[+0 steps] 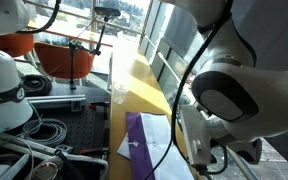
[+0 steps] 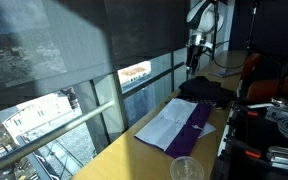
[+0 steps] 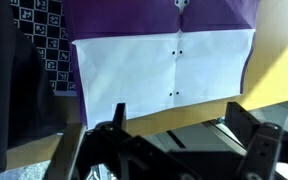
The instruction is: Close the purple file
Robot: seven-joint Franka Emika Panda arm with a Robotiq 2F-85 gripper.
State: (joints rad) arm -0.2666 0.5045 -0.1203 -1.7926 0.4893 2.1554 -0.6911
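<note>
Gripper (image 3: 176,128) is hovering above file (image 3: 164,70), fingers (image 3: 242,118) released; closing is likely needing one finger slipping under its outer edge, folding that half over.

what: purple file (image 3: 164,15), thin and flat, also seen in both exterior views (image 1: 139,135) (image 2: 197,118)
state: lying wide open, not closed
look: purple cover spread out, white sheet (image 3: 164,70) facing up, tiny dark holes down its middle
pose: flat, edges roughly square in the wrist view
where: under the gripper (image 3: 176,115), clear of it; white sheet nearest the fingertips, purple cover beyond
</note>
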